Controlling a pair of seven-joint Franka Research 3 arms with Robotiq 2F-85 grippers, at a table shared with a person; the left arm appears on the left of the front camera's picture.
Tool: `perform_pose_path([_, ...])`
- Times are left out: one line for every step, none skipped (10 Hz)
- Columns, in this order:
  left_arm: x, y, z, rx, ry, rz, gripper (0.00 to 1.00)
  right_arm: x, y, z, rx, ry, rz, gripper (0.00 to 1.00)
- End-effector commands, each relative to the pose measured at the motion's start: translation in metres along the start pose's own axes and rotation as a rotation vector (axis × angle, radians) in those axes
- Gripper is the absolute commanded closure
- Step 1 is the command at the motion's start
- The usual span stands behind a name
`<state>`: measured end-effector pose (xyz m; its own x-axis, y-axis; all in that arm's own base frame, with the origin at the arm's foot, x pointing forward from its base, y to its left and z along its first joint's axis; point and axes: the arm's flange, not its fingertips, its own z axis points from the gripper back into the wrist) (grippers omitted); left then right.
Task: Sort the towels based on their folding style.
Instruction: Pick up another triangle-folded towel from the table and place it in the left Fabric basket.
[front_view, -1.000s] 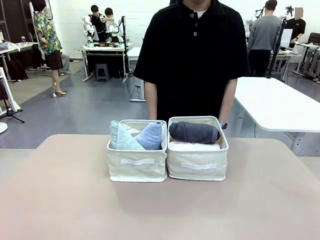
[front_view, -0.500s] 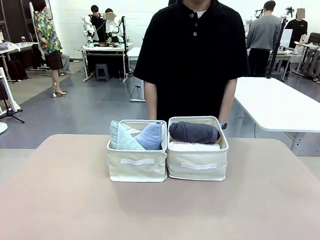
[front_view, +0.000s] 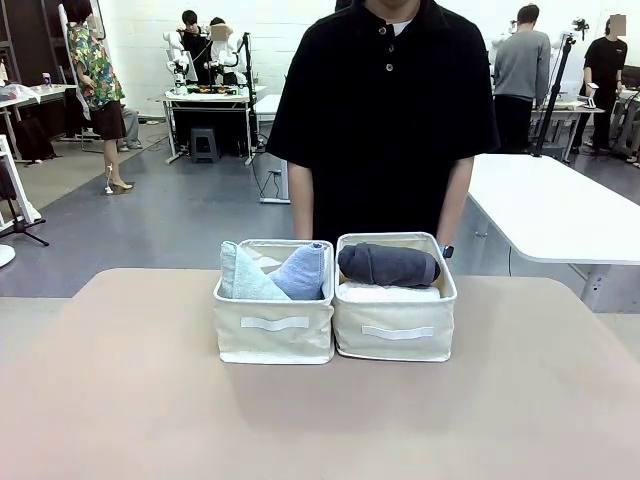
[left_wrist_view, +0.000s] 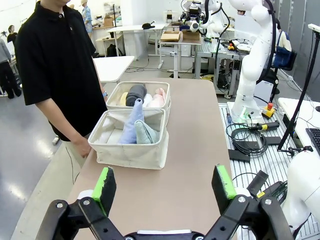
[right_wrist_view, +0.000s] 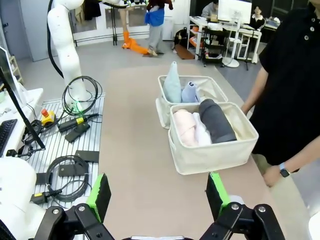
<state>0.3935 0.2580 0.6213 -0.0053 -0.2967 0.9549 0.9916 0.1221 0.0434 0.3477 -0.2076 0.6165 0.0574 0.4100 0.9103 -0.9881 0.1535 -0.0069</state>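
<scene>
- Left wrist view: left gripper (left_wrist_view: 166, 184) raised above the worktop (left_wrist_view: 185, 165), fingers (left_wrist_view: 104, 184) spread wide, holding nothing.
- Cone-folded towels (front_view: 272, 273) in left bin (front_view: 274, 338); rolled towels (front_view: 388, 270) in right bin (front_view: 395, 338).
- Right gripper (right_wrist_view: 159, 194) likewise raised, fingers wide, empty.

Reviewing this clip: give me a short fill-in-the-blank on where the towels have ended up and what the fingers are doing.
1. The dark grey rolled towel lies in the bin on the robot's ____ side.
2. The light blue towel shares its bin with the pale grey-green towel, both folded into ____.
3. The left gripper has its fingers ____, holding nothing.
4. Beside the dark grey roll in the right wrist view lie a white roll and a ____ one.

Missing words: right; cones; open; pink
</scene>
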Motion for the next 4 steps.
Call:
perform_pose_path([-0.0003,-0.0025,-0.0006,0.009,0.010,-0.003,0.00,-0.0029,0.0019,-0.0003,0.010,0.004,0.020,0.00])
perform_pose_path([-0.0003,-0.0025,-0.0006,0.009,0.010,-0.003,0.00,-0.0029,0.0019,-0.0003,0.010,0.004,0.020,0.00])
perform_pose_path([-0.0003,-0.0025,-0.0006,0.009,0.010,-0.003,0.00,-0.0029,0.0019,-0.0003,0.010,0.004,0.020,0.00])
perform_pose_path([-0.0003,-0.0025,-0.0006,0.009,0.010,-0.003,0.00,-0.0029,0.0019,-0.0003,0.010,0.004,0.020,0.00])
